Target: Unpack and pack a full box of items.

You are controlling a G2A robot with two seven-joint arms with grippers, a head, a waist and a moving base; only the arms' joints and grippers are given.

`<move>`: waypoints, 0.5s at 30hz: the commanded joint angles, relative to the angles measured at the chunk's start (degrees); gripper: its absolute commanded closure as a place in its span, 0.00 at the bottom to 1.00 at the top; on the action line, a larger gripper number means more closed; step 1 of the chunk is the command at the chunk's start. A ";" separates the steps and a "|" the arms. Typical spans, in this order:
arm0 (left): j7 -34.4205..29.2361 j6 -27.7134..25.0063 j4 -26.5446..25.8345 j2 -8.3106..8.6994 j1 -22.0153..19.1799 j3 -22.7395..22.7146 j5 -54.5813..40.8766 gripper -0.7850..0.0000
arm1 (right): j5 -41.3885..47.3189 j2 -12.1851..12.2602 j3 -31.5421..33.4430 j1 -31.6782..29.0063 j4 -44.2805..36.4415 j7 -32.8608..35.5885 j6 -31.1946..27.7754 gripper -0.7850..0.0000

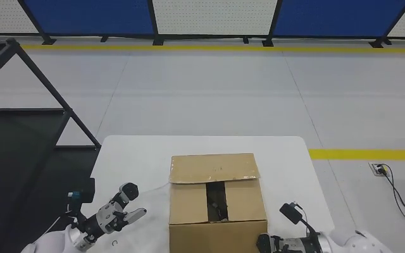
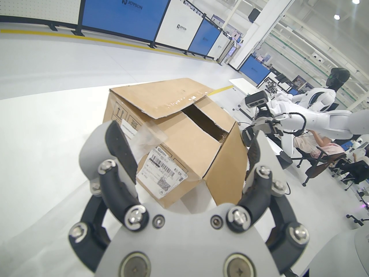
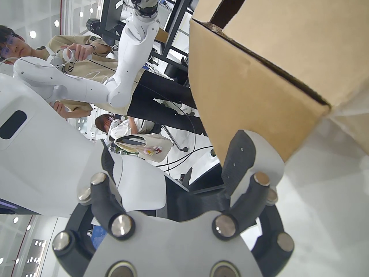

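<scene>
A brown cardboard box (image 1: 190, 202) stands on the white table (image 1: 139, 158) near its front edge. Its far flap (image 1: 214, 167) is raised, and a dark slot (image 1: 216, 202) gapes between the two side flaps, the contents inside too dim to make out. My left gripper (image 1: 134, 203) hovers open to the box's left, a short way off. From the left wrist, the box (image 2: 184, 134) with its shipping label (image 2: 161, 174) sits just beyond the open gripper (image 2: 184, 148). My right gripper (image 1: 266, 243) is at the box's front right corner; it (image 3: 175, 162) is open, one finger (image 3: 239, 157) close beside the box wall (image 3: 236, 87).
A black metal rack (image 1: 38, 101) stands off the table's left side. Blue and white partition panels (image 1: 215, 16) line the far floor behind a yellow line. Bare tabletop lies left of and behind the box.
</scene>
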 commanded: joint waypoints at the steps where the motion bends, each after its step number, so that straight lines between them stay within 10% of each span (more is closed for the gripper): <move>1: 0.00 0.00 0.00 0.00 0.00 0.00 0.00 0.00 | 0.21 0.10 -1.56 0.98 0.61 -0.63 -0.63 0.00; 15: 0.00 0.00 0.00 0.00 0.00 0.00 0.00 0.00 | 0.96 1.34 -11.46 8.30 0.33 -4.40 -4.40 0.00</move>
